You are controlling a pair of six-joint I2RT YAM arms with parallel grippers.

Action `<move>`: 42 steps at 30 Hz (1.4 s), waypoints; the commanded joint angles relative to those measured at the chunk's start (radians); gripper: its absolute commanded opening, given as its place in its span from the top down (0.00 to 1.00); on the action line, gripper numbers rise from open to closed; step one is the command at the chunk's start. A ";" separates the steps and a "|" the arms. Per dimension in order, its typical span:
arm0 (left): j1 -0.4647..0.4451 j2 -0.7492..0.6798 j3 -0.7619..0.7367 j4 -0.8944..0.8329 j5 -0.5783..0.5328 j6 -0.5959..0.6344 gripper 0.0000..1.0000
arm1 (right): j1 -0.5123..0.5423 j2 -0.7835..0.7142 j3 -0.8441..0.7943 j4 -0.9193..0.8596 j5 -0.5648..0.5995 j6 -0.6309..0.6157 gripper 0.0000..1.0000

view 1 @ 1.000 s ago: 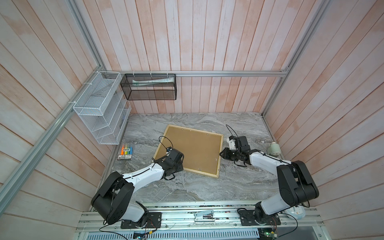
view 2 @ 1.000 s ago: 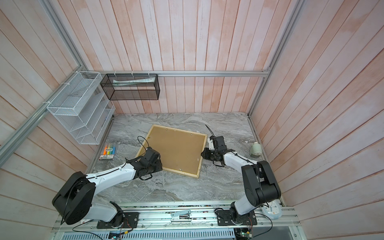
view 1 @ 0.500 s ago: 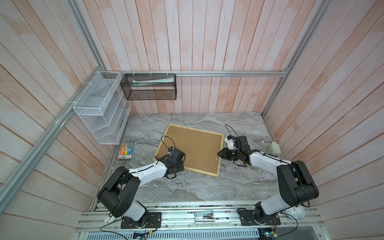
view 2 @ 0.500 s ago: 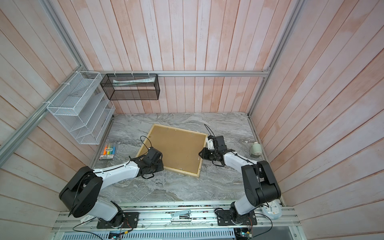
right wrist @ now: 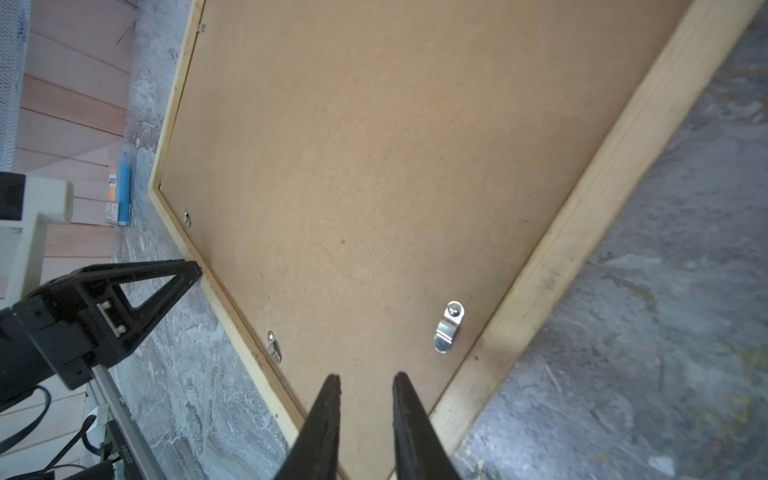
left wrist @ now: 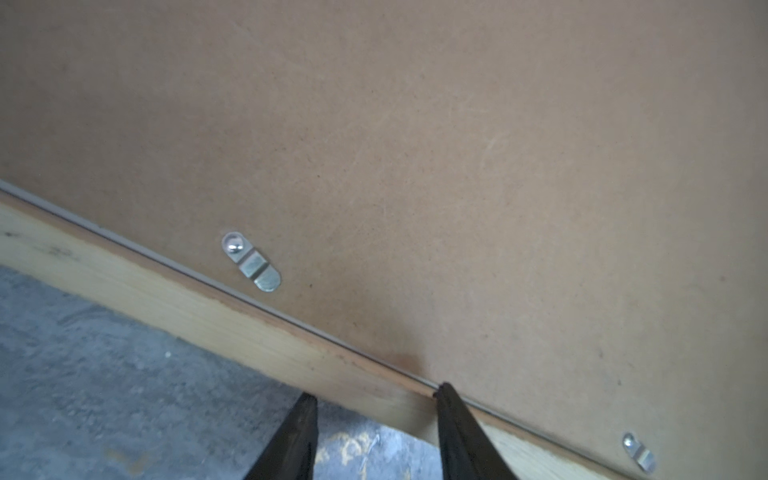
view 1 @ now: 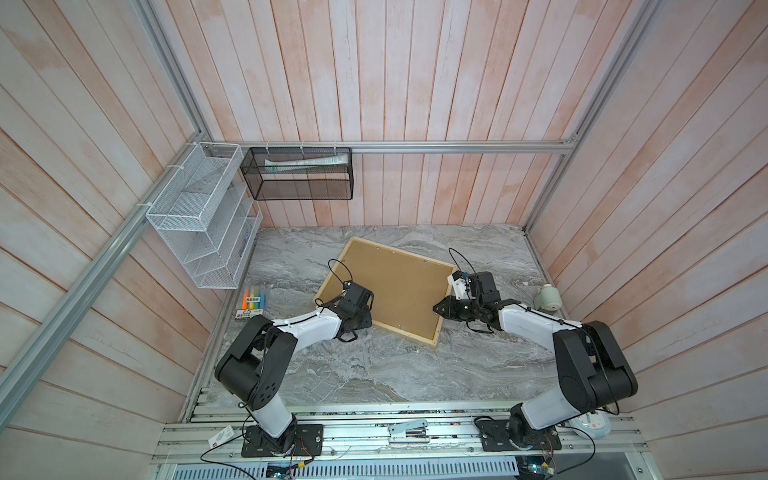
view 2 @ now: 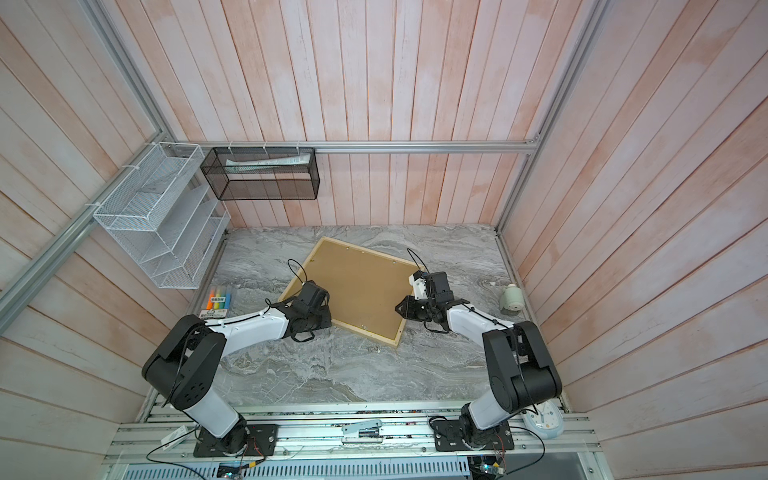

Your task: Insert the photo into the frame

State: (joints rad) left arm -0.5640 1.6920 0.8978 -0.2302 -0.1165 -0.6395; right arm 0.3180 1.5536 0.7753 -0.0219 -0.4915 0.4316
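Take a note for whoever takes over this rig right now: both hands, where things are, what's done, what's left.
Left hand: open, astride a rail of the frame.
Right hand: slightly open, empty, over the backing board.
The frame lies back up on the table, board seated in it.
Photo: not visible, maybe under the board.
Left: confirm the photo is inside, fasten the board.

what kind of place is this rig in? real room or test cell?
Most likely a purpose-built robot test cell dressed as a desk corner: plank wall panels inside aluminium framing, two robot arms bolted to a base rail, and wire organisers beside a marble-look tabletop.
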 commanded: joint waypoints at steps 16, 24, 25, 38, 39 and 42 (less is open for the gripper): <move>0.012 0.066 0.044 -0.078 -0.025 0.064 0.47 | 0.156 0.120 0.068 -0.067 -0.134 -0.140 0.75; 0.013 0.077 0.067 -0.081 -0.027 0.068 0.46 | 0.201 0.153 0.089 -0.131 -0.139 -0.190 0.75; 0.013 0.078 0.070 -0.081 -0.026 0.069 0.46 | 0.205 0.156 0.088 -0.133 -0.146 -0.194 0.75; 0.016 0.099 0.087 -0.079 -0.020 0.075 0.47 | 0.282 0.193 0.107 -0.168 -0.241 -0.255 0.76; 0.016 0.101 0.089 -0.080 -0.021 0.076 0.47 | 0.288 0.194 0.109 -0.167 -0.238 -0.255 0.77; 0.018 0.101 0.093 -0.083 -0.022 0.077 0.47 | 0.293 0.182 0.108 -0.149 -0.208 -0.244 0.77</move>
State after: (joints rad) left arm -0.5552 1.7466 0.9844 -0.2932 -0.1280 -0.5957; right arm 0.6064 1.7336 0.8593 -0.1596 -0.7013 0.2043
